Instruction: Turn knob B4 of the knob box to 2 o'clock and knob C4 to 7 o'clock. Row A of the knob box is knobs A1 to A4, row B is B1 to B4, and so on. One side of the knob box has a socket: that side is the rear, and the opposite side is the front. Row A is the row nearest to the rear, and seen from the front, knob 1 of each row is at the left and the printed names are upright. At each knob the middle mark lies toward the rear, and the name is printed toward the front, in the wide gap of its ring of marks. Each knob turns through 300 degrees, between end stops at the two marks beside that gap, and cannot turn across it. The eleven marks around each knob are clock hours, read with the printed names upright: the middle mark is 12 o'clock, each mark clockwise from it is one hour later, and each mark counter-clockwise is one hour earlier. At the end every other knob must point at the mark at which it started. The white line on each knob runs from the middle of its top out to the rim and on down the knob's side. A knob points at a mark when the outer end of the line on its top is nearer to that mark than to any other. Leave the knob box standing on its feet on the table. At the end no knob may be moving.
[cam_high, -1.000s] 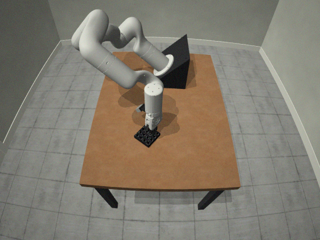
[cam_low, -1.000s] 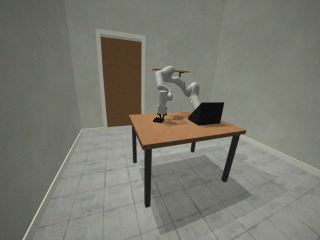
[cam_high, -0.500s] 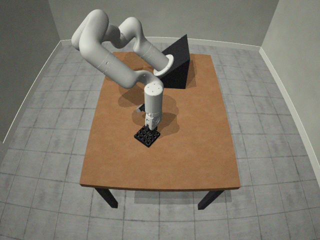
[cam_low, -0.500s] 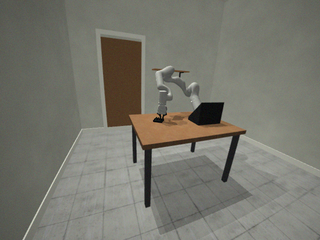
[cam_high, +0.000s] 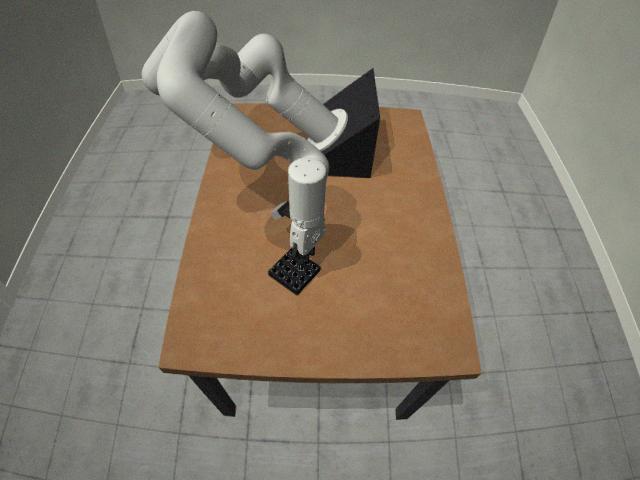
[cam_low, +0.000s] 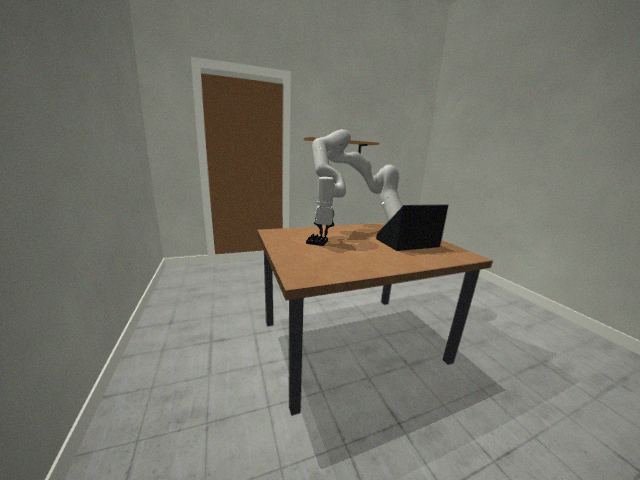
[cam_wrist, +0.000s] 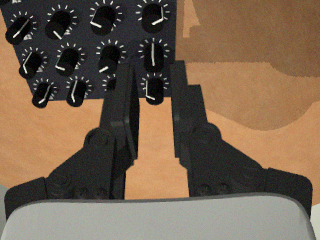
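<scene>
Knob box on the table, with my gripper over one of its corners.

I saw the knob box (cam_high: 293, 272) on the table (cam_high: 361, 320), near the middle and well apart from the wedge-shaped mount (cam_high: 356, 136) at the far edge. My gripper (cam_wrist: 153, 83) hung over the box's corner nearest that mount, fingers either side of a corner knob (cam_wrist: 155, 87). Beyond the table stood a door (cam_low: 241, 160).
</scene>
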